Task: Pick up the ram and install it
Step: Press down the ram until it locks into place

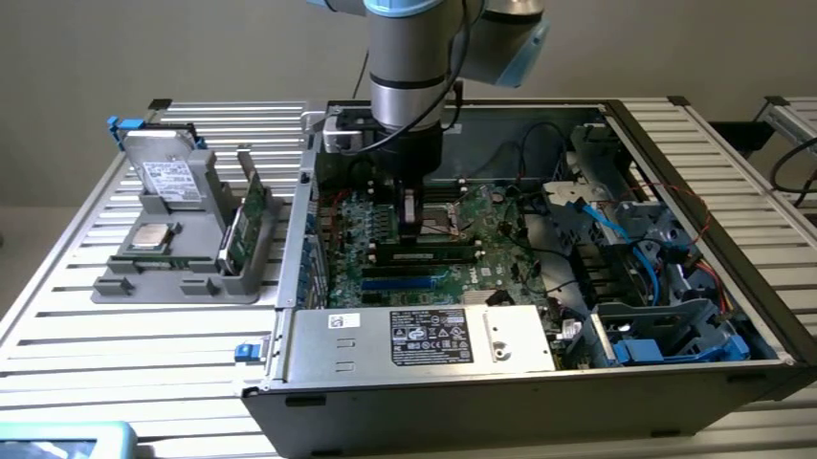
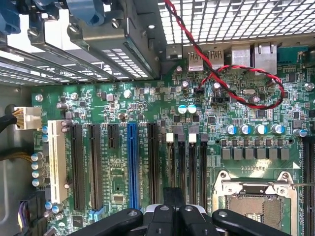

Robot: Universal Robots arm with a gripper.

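Note:
The ram (image 1: 428, 255), a long narrow green stick with black chips, lies along the black memory slots on the motherboard inside the open computer case. My gripper (image 1: 408, 222) hangs straight down into the case, just behind the ram's end towards the exterior view's left; whether it touches the stick I cannot tell. In the wrist view the black fingers (image 2: 162, 216) are shut together, so the gripper (image 2: 172, 196) is shut over the end of the row of memory slots (image 2: 187, 162), beside the empty silver processor socket (image 2: 256, 201).
A grey holder (image 1: 179, 258) on the slatted table at the exterior view's left carries wider green cards (image 1: 243, 229) and a square silver chip (image 1: 155, 236). Case walls (image 1: 715, 220), a labelled metal box (image 1: 422, 335), blue drive bays and loose cables (image 2: 236, 73) crowd the motherboard.

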